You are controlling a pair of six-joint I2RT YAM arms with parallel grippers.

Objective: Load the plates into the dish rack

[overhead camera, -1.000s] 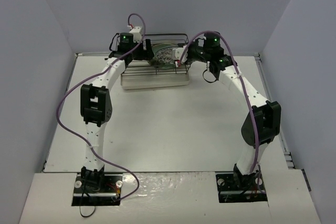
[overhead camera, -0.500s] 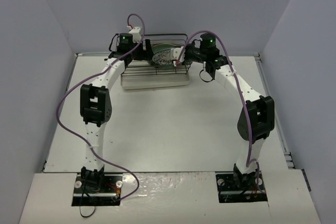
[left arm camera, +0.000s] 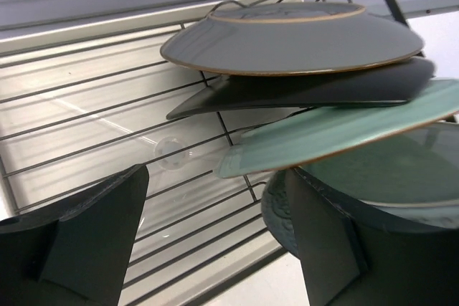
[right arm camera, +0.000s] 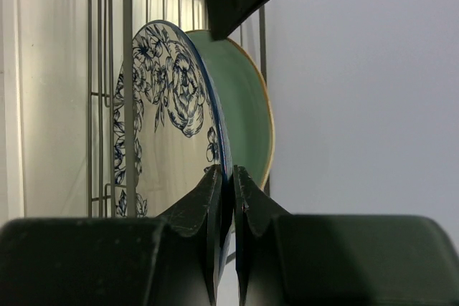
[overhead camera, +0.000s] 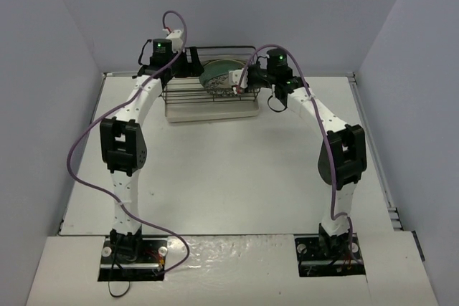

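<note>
**In the dish rack (overhead camera: 179, 94), white floral plate (right arm camera: 168, 105) pinched by right gripper (right arm camera: 224, 173)**

The right gripper's fingers are closed tight on the plate's rim. The plate stands upright, just beside the mint-green plate (right arm camera: 247, 112). The left gripper (left arm camera: 215, 177) is spread wide and holds nothing, near the grey plate (left arm camera: 287, 37) and dark square plate (left arm camera: 323, 91) standing on edge in the rack.

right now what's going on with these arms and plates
The right gripper is shut on the rim of the white floral plate, holding it on edge in the dish rack beside the mint-green plate. The grey plate and dark square plate lean there too. The left gripper hangs open next to the stack, holding nothing.
</note>
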